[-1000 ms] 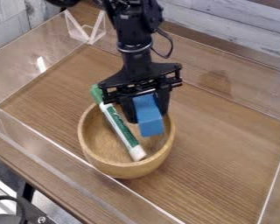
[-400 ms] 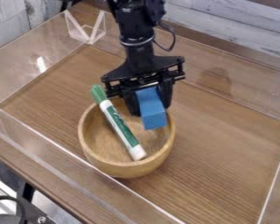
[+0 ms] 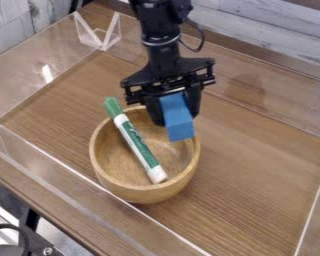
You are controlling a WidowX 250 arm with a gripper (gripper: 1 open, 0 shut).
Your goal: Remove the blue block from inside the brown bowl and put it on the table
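The blue block (image 3: 180,118) hangs above the far right part of the brown bowl (image 3: 112,178), not yet clear of its rim. My gripper (image 3: 174,101) is shut on the block's upper end, coming straight down from the black arm. The bowl is a round light wooden one on the table (image 3: 263,180). Inside it a white marker with a green cap (image 3: 133,141) lies leaning against the left side.
Clear acrylic walls (image 3: 29,70) ring the tabletop. A clear stand-like piece (image 3: 99,33) sits at the far left corner, left of the arm. Bare wood lies to the right of the bowl and behind it.
The gripper has risen with the blue block and shifted slightly right and away, lifting the block partly out of the bowl. The marker stays in the bowl.
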